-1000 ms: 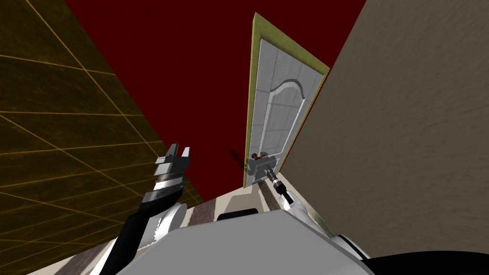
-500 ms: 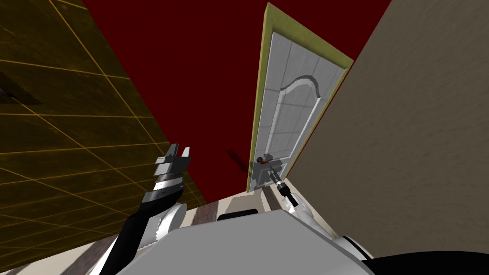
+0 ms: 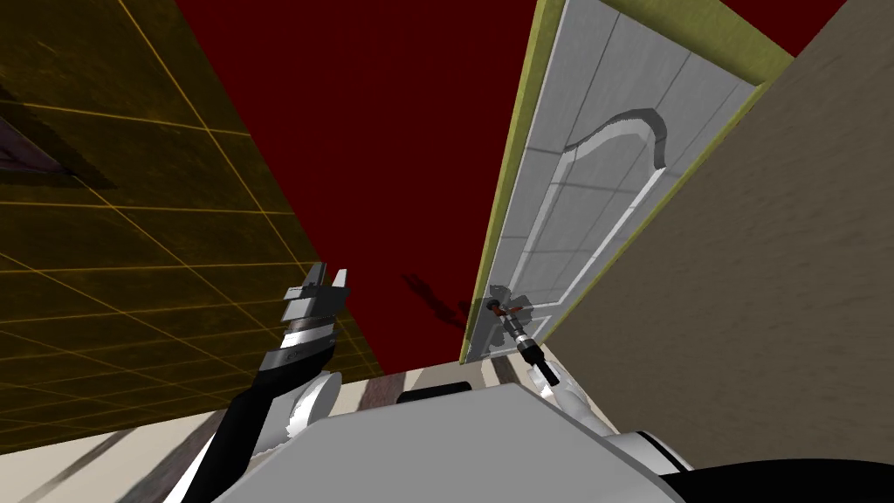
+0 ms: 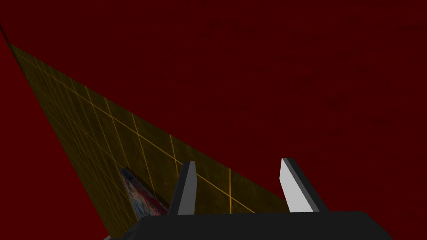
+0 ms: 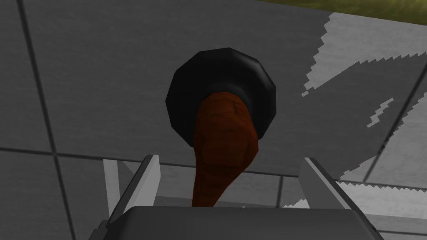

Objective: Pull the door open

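head view: the grey panelled door (image 3: 594, 192) stands in its olive frame (image 3: 513, 183) ahead and to my right, between a red wall (image 3: 375, 131) and a beige wall (image 3: 768, 288). the right arm reaches to the handle (image 3: 498, 306) low on the door. the right tool (image 3: 506, 319) is at it, because the pull has to go through that lever. the left tool (image 3: 326, 278) is held up, well apart from the door. i judge it is parked out of the swing's way, since one arm does this job. whether the leaf has left its frame i cannot tell.

left wrist view: the left tool has its fingers spread wide with nothing between them.

right wrist view: the brown handle springs from a black round rose (image 5: 221, 79) on the door's face and runs down between the right tool's fingers (image 5: 144, 179) to its dark body. the fingers stand wide on either side, not pressing the handle, so the lever is straddled rather than clamped. i judge they must close before a pull will hold.

against the earlier head pictures: the door takes up more of the picture and sits further right. the walls have shifted with it, so this is my own turn and approach, not proof that the door swung. the right tool has now reached the handle, having been short of it before, and the left tool hangs where it did.
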